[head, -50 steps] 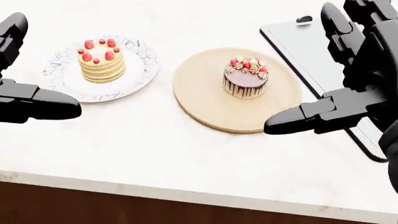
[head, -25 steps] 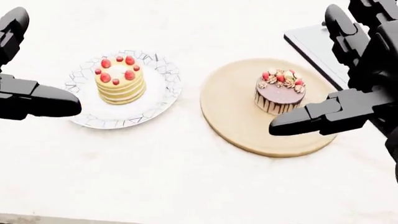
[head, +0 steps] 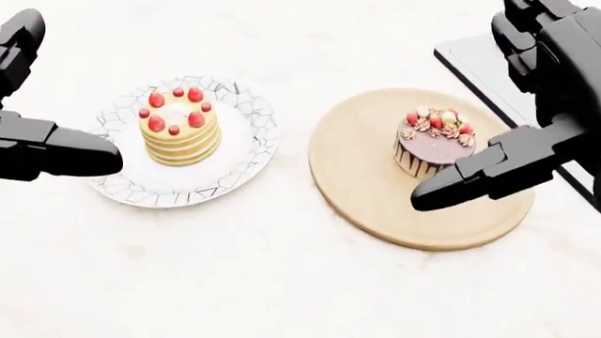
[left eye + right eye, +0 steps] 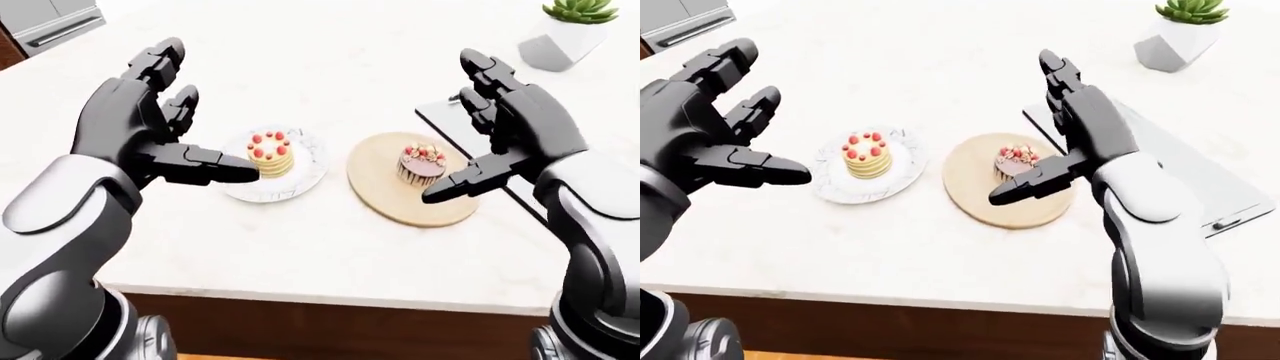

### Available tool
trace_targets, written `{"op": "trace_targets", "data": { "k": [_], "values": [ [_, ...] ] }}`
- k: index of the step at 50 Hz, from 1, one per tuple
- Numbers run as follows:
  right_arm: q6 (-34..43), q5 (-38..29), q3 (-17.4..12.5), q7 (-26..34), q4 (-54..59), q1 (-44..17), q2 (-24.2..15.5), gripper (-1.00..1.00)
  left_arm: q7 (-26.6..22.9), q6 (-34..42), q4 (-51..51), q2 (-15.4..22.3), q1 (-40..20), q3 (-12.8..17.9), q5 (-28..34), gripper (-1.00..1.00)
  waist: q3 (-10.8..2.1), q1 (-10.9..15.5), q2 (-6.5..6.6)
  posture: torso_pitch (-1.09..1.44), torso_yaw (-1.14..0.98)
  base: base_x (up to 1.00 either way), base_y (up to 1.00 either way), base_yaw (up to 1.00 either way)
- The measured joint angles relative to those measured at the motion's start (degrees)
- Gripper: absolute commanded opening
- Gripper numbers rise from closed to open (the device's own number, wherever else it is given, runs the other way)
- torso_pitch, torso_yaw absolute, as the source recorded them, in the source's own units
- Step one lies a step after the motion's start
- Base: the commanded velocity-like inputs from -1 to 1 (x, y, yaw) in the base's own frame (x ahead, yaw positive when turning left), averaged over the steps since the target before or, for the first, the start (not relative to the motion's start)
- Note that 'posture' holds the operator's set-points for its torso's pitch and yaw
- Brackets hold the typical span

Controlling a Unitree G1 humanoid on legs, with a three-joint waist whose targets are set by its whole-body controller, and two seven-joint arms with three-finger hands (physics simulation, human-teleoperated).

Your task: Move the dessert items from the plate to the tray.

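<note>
A stack of pancakes (image 3: 178, 130) topped with strawberries stands on a white patterned plate (image 3: 239, 158) at the left of the head view. A small chocolate cake (image 3: 432, 144) stands on a round wooden board (image 3: 375, 190) to its right. A light grey tray (image 4: 1200, 180) lies flat to the right of the board. My left hand (image 4: 190, 112) is open, hovering left of the plate, with its thumb pointing toward the pancakes. My right hand (image 4: 470, 127) is open over the right side of the board, beside the cake. Neither hand touches anything.
The white stone counter (image 4: 300, 240) ends in an edge with a brown cabinet face (image 4: 330, 326) below it. A succulent in a white pot (image 4: 560, 34) stands at the top right. A grey appliance (image 4: 50, 22) shows at the top left.
The camera has moved in over the counter, so plate, board and tray shifted right and down in the head view and the counter edge left it. Both hands stay open.
</note>
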Motion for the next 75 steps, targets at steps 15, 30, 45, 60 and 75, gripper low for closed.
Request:
{"op": "trace_targets", "data": {
  "k": [15,30,45,60,75],
  "values": [
    [-7.88,-24.74,5.54,18.89,7.53,0.29,4.88,0.81,1.28,0.00,0.26,1.32,-0.69,0.24,-2.51,1.00,-0.04,-0.54,0.80,0.00,0.00,0.00,0.00,0.00],
    [-15.45,-39.38,4.06,29.71,11.81,0.39,11.40,0.61,2.61,-0.72,0.97,1.89,-0.39,0.30,-4.42,1.00,0.01,-0.80,1.34,0.00,0.00,0.00,0.00,0.00],
    [-20.97,-46.10,3.68,33.46,15.90,0.14,13.64,0.56,4.20,-1.04,0.67,2.13,0.32,0.41,-6.37,1.00,-0.02,-0.82,1.57,0.00,0.00,0.00,0.00,0.00],
    [-23.98,-48.17,4.28,31.93,24.27,-3.07,15.38,0.55,4.66,-2.81,1.29,2.74,1.55,0.17,-7.26,1.00,-0.26,-0.81,1.78,0.00,0.00,0.00,0.00,0.00],
    [-28.32,-49.07,4.86,27.79,32.60,-4.21,15.90,0.16,4.97,-3.40,1.75,3.36,2.04,0.35,-8.27,1.00,-0.33,-0.63,1.93,0.00,0.00,0.00,0.00,0.00]
  ]
}}
